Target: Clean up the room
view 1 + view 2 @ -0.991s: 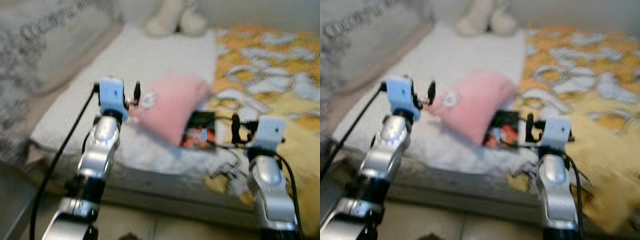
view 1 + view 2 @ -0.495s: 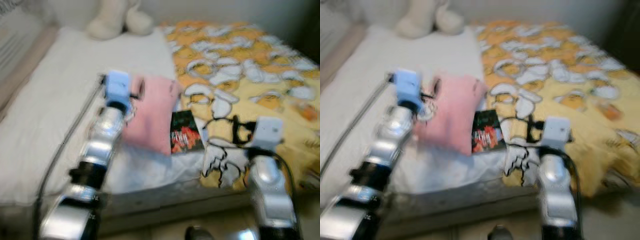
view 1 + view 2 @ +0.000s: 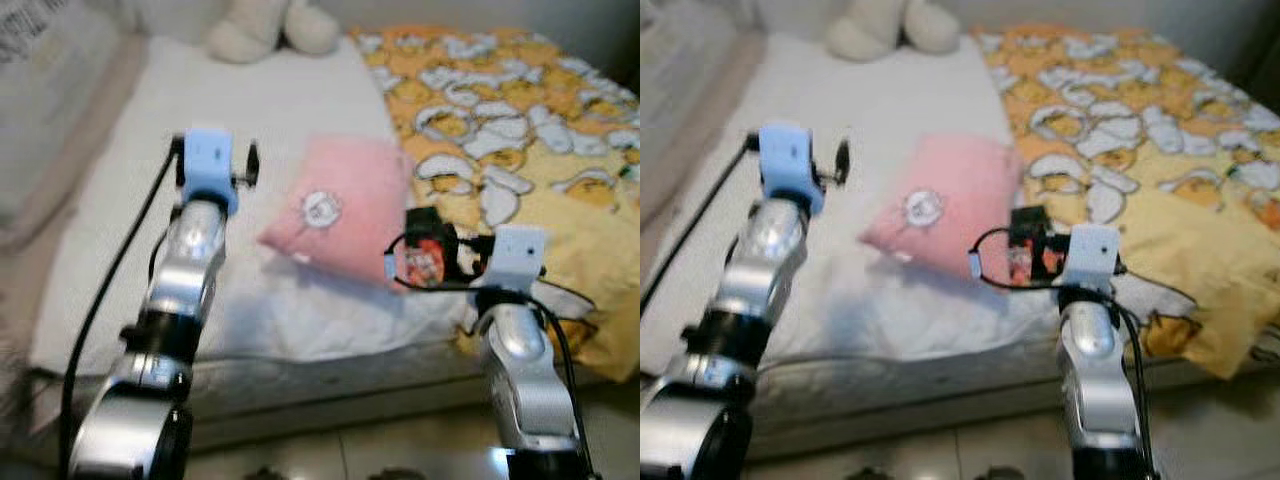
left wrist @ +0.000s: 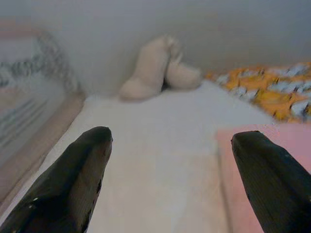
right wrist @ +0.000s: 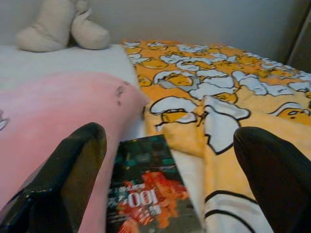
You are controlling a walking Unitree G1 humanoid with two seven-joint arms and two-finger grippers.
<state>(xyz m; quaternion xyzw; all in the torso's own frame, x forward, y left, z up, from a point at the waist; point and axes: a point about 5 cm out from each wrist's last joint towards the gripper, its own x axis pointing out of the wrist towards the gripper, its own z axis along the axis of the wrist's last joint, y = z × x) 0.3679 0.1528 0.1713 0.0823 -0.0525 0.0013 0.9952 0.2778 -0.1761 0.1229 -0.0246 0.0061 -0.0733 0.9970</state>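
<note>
A: On the bed [image 3: 130, 290], white sheet, near its front edge: pink pillow [image 3: 345, 205], small round emblem on it, lying flat

B: And just beside the pillow, toward the right: dark book [image 5: 153, 204] with red cover art, flat on the sheet, touching or slightly tucked under the pillow's edge; cannot tell which

A: Right of that, yellow blanket [image 3: 520, 130] with a cartoon print, spread over the bed's right half, hanging past the front edge

B: Far end of the bed: cream plush toy [image 3: 272, 28] against the wall

A: Left gripper [image 4: 170, 160]: raised over the sheet, left of the pillow, fingers spread wide, nothing between them

B: Right gripper [image 5: 167, 160]: hovering near the bed's front edge, fingers likewise wide apart, aimed at the book, holding nothing

A: Left of the bed, a patterned grey pillow [image 3: 40, 90]; blurred
</note>
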